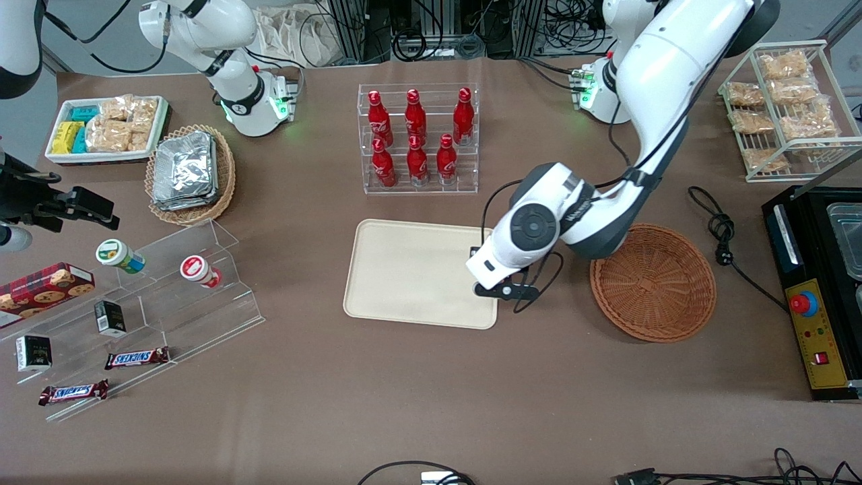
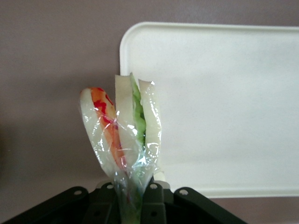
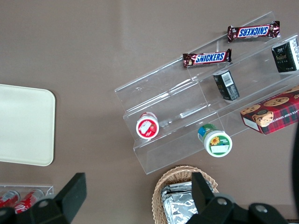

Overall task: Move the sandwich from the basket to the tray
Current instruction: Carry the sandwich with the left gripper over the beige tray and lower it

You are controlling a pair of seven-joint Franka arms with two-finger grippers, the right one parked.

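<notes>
The sandwich (image 2: 122, 126) is a wedge of white bread with orange-red and green filling, wrapped in clear film. My left gripper (image 2: 135, 193) is shut on its wrapped narrow end, and the wedge sticks out from the jaws. In the front view the gripper (image 1: 488, 269) hangs above the cream tray (image 1: 404, 269), at the tray edge beside the basket, and the wrist hides the sandwich there. The tray (image 2: 224, 107) lies bare under the sandwich. The reddish-brown wicker basket (image 1: 653, 283) stands empty beside the tray, toward the working arm's end of the table.
A clear rack of red bottles (image 1: 419, 138) stands farther from the front camera than the tray. An acrylic step shelf with snacks (image 1: 168, 289) and a tan basket of foil packs (image 1: 190, 172) lie toward the parked arm's end. A black machine (image 1: 818, 289) and a cable (image 1: 724, 236) lie past the basket.
</notes>
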